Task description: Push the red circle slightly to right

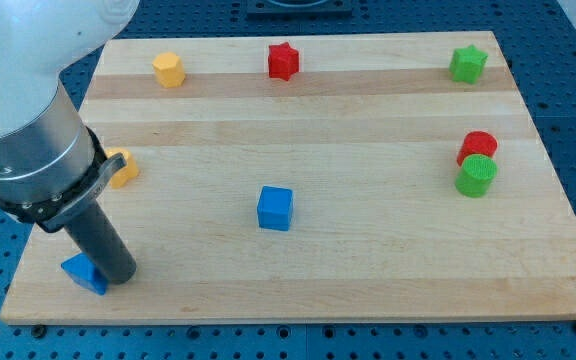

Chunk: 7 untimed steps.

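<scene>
The red circle is a short red cylinder near the board's right edge, touching the green circle just below it. My tip is at the board's lower left corner, far left of the red circle. It rests against a blue triangular block, which the rod partly hides.
A wooden board holds a blue cube at centre, a red star at top middle, a green star at top right, a yellow hexagon at top left, and a yellow block partly behind the arm.
</scene>
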Each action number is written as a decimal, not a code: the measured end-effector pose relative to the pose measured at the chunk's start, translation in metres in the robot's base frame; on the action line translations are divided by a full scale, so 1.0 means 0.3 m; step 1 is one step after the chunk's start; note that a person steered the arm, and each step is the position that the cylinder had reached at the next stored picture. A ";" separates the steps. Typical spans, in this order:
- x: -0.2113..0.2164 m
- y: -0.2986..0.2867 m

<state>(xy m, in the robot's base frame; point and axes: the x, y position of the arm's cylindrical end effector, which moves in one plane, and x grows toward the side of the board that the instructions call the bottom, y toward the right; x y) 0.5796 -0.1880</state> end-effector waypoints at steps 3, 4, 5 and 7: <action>0.000 0.541; 0.015 0.735; -0.018 0.901; -0.375 0.984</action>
<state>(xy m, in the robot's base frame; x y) 0.4672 0.1071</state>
